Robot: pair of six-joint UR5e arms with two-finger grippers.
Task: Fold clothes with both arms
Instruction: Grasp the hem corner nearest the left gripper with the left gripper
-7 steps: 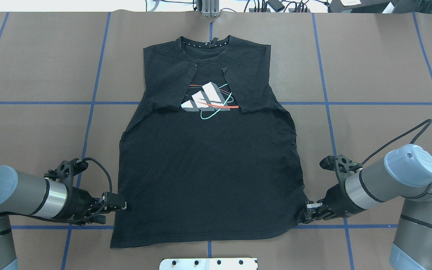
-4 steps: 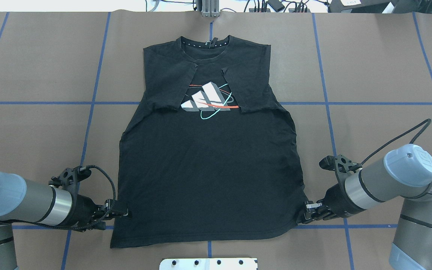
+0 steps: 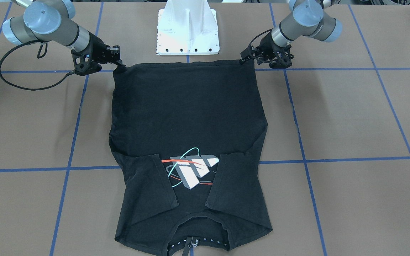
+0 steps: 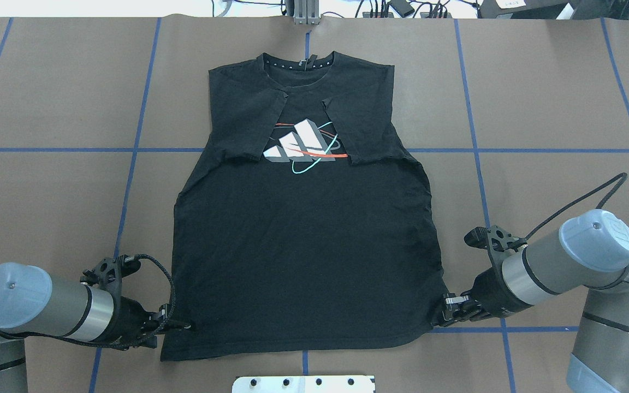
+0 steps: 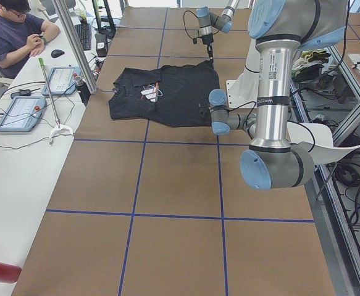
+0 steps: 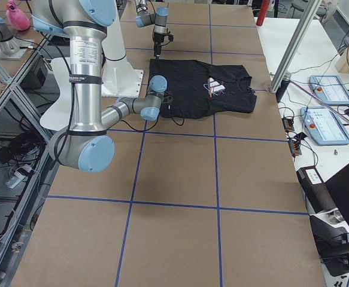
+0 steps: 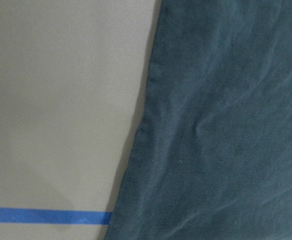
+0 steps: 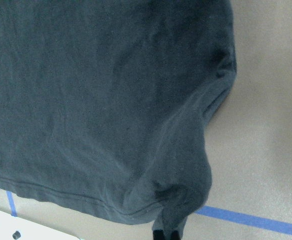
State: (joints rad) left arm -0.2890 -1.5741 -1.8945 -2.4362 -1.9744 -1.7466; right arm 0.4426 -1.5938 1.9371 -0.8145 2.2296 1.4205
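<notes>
- Black short-sleeved cotton T-shirt point(image 4: 303, 245) flat on brown blue-taped table point(image 4: 555, 98); sleeves folded in; hem toward the robot
- left small black gripper point(image 4: 182, 326) has slid down to the hem corner; it is wide open
- right small black gripper point(image 4: 447, 309) unmoved, pinching its corner
- we judge both corners nearly ready for the lift

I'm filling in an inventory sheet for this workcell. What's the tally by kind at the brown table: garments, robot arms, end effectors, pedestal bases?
Black short-sleeved T-shirt with a printed logo: 1
Silver-grey tubular robot arms, left and right: 2
Small black end effectors, left and right: 2
White pedestal base: 1
Total: 6
</notes>
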